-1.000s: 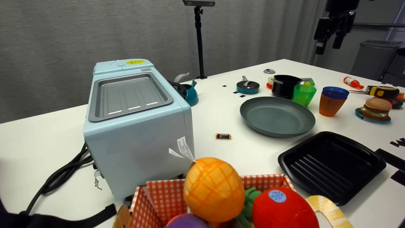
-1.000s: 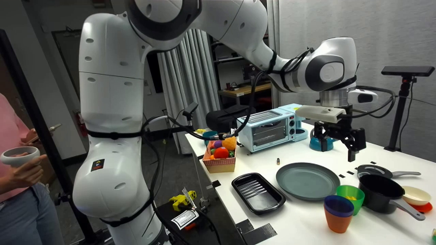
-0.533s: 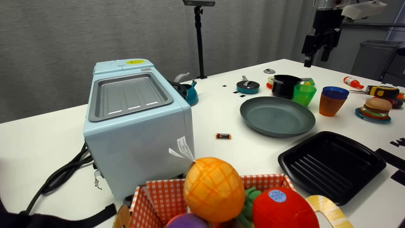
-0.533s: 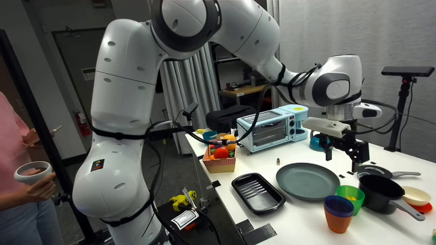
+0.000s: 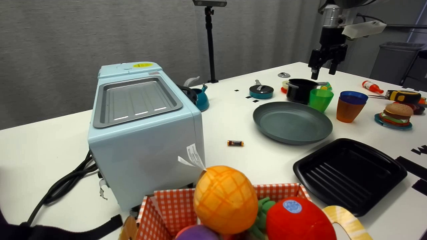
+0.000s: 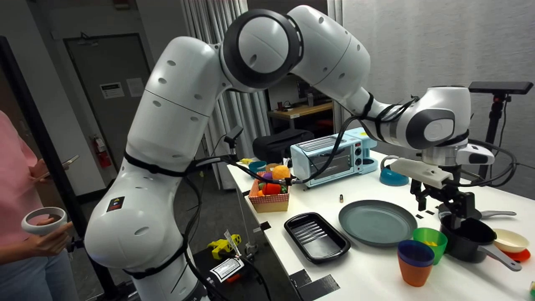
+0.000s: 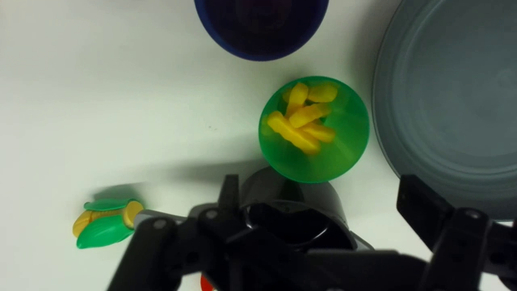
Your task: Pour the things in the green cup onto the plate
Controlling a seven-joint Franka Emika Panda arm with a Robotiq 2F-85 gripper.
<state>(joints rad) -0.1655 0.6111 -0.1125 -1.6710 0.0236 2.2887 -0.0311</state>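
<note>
Claw [image 7: 319, 182] is spread wide, gripping nothing. Thing is, the pot [image 7: 329, 196] crowds the green cup [image 7: 349, 125], right of centre in the wrist view, so a sloppy descent could knock either, spilling the green cup's yellow bits [image 7: 294, 133] onto the table [image 7: 141, 105]. Blue cup [image 6: 416, 259] sits in an orange cup [image 6: 414, 276], lower right in an exterior view. Plate [image 7: 464, 89] has no bits yet.

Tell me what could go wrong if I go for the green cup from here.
The grey-green plate sits close beside the green cup, so the open end effector could clip its rim on descent. The black saucepan stands so near the cup that I cannot tell whether they touch; it might get nudged. Any such bump could tip the cup and spill its yellow fry-like pieces on the table.
</note>
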